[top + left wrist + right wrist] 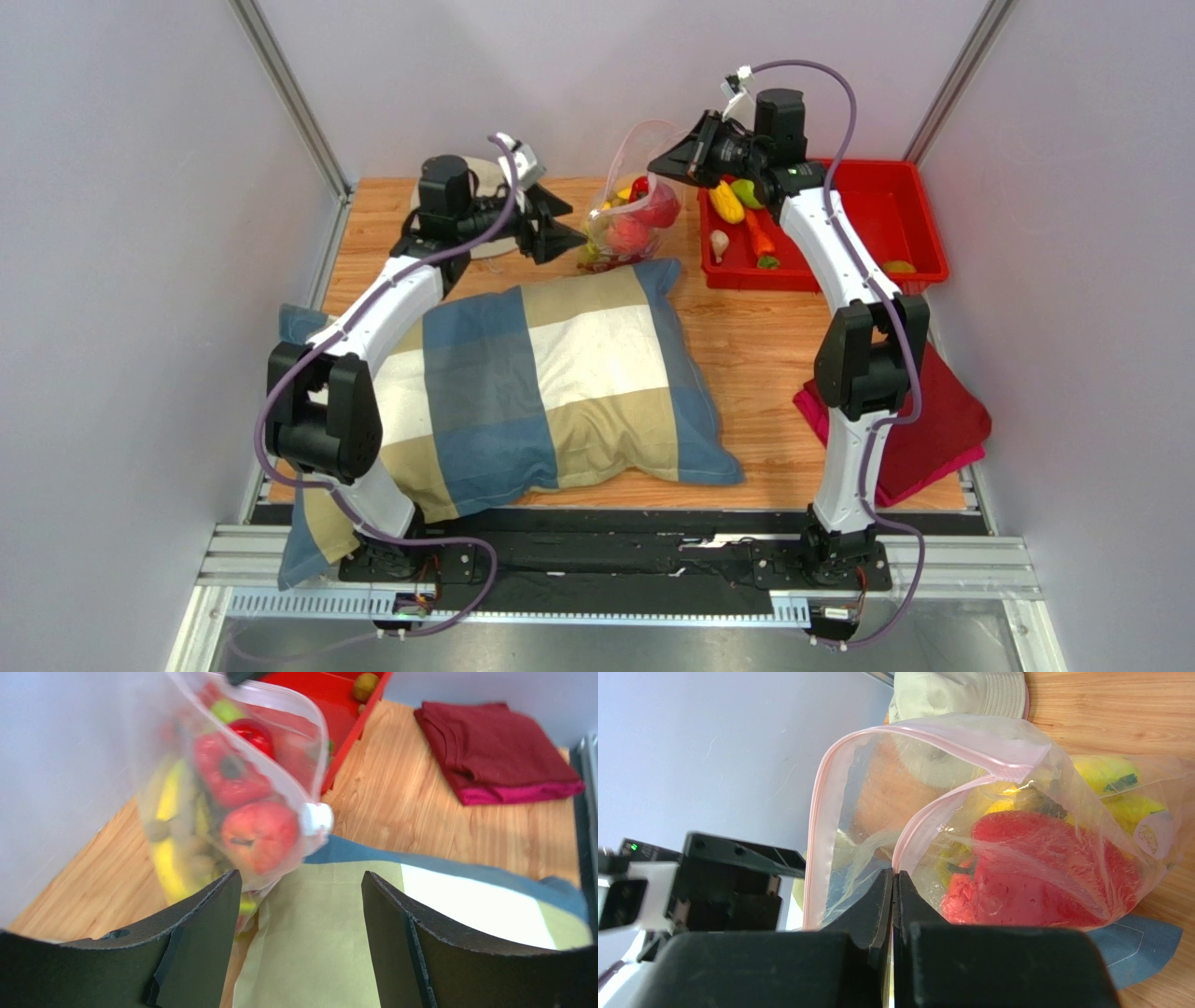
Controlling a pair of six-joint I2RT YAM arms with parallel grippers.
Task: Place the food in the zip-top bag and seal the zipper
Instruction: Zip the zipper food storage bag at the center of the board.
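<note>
The clear zip-top bag (631,210) hangs at the back of the table with its mouth gaping. My right gripper (894,878) is shut on one side of the pink zipper (934,742) and holds the bag up from the right (662,164). Inside lie a red pepper (1032,875), a red apple (260,836) and yellow bananas (165,854). My left gripper (298,903) is open just left of the bag's bottom (572,227), with nothing between its fingers (203,931). More food lies in the red tray (898,210): a yellow piece (727,200), an orange carrot (759,235) and a tan piece (720,245).
A checked pillow (547,378) fills the middle of the table, right under the left gripper. A beige hat (962,693) lies at the back left behind the left gripper. A folded dark red cloth (926,420) sits at the right front edge.
</note>
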